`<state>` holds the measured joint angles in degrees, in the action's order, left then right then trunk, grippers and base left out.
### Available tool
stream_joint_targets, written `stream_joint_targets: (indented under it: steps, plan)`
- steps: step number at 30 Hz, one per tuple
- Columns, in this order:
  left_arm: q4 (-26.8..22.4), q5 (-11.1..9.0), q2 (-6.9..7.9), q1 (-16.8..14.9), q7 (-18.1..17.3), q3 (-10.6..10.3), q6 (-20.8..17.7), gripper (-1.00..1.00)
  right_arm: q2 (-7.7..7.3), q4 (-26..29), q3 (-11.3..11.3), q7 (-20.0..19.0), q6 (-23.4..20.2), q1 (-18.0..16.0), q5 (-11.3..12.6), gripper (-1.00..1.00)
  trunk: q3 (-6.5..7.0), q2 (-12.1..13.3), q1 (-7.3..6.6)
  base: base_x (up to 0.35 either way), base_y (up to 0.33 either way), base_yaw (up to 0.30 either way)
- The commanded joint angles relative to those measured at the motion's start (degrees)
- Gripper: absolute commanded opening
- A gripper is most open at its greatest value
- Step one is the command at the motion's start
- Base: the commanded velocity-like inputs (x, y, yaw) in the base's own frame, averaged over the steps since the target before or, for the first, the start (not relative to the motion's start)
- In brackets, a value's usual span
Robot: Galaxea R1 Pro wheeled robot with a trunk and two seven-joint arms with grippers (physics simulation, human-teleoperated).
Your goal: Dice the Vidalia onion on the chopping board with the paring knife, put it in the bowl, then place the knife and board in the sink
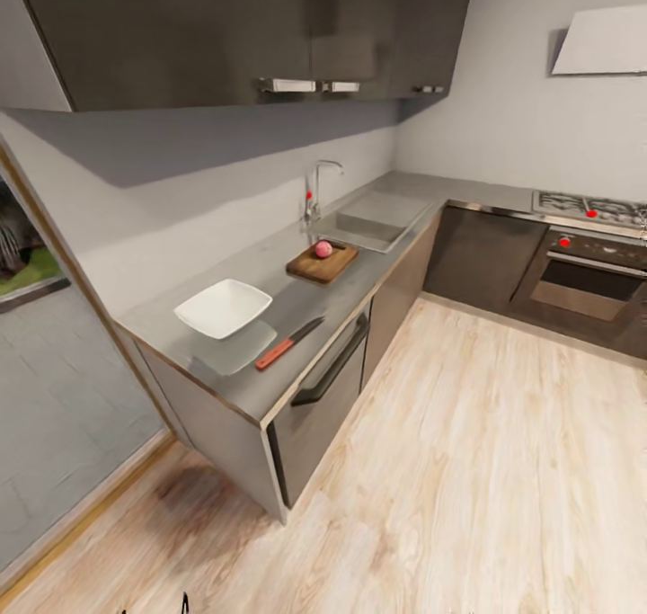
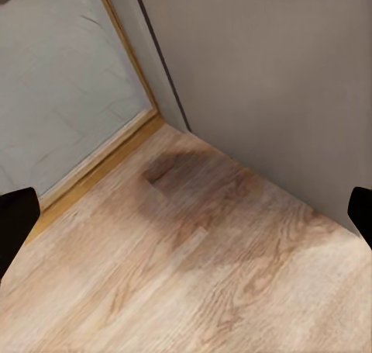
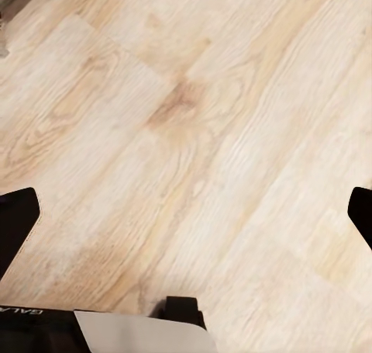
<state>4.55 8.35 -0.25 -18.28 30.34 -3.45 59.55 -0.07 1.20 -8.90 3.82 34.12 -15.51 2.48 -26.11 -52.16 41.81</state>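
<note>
Both tools hang spread wide over the wood floor, holding nothing: the left tool (image 2: 186,221) near the cabinet side, the right tool (image 3: 186,221) over bare planks. Well ahead of them on the tabletop (image 1: 296,313), the onion (image 1: 323,249) sits on the board (image 1: 322,262) beside the sink (image 1: 377,219). The knife (image 1: 288,343) lies just beside the bowl (image 1: 223,308).

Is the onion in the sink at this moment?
No, in the head view the onion sits on the chopping board, which lies on the countertop beside the sink.
</note>
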Motion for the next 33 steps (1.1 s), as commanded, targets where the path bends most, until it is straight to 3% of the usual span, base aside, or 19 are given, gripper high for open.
stream_joint_targets:
  steps: [1, 13, 24, 26, 28, 31, 32, 33]
  plan:
    - [0.2, 0.4, -0.02, -0.1, 0.6, -0.3, 0.1, 1.0, 0.01, -0.1, -0.5, 0.3, 0.2, 0.0, 0.2, 1.0, 0.01, 0.0, 0.01, 0.0, 0.295, -0.208]
    - [0.2, 0.4, -0.02, -0.1, 0.5, -0.3, 0.1, 1.0, 0.03, -0.1, -0.5, 0.3, 0.2, 0.0, 0.2, 1.0, 0.84, 0.0, 0.01, 0.0, 0.274, -0.208]
    - [0.2, 0.4, -0.02, -0.1, 0.5, -0.3, 0.1, 1.0, 0.22, 0.1, -0.5, 0.6, 0.0, 0.0, 0.0, 1.0, 1.31, 0.0, 0.01, 0.0, 0.022, -0.13]
    - [0.2, 0.4, -0.08, -0.1, 0.5, -0.3, 0.1, 1.0, -0.16, 4.6, -0.3, 1.8, -1.7, -0.1, 0.0, 1.0, 1.31, 0.0, 0.01, 0.0, 0.0, -0.005]
    - [0.3, 0.4, -0.12, -0.1, 0.5, -0.3, 0.1, 1.0, -0.26, 10.1, -0.3, 3.7, -5.4, -0.1, 0.0, 1.0, 1.32, 0.0, 0.01, 0.0, 0.0, -0.003]
    - [0.3, 0.4, -0.13, -0.1, 0.5, -0.3, 0.1, 1.0, -0.34, 27.9, -0.2, 11.9, -23.9, -0.1, 0.0, 1.0, 1.32, 0.0, 0.01, 0.0, 0.0, -0.001]
    - [0.3, 0.4, -0.11, -0.1, 0.5, -0.3, 0.1, 1.0, -0.38, 37.7, -0.2, 15.5, -31.8, -0.1, 0.0, 1.0, 1.32, 0.0, 0.01, 0.0, 0.019, 0.0]
    - [0.3, 0.4, -0.11, -0.1, 0.5, -0.3, 0.1, 1.0, -0.38, 41.8, -0.2, 16.9, -34.4, -0.1, 0.0, 1.0, 1.32, 0.0, 0.01, 0.0, 0.057, 0.0]
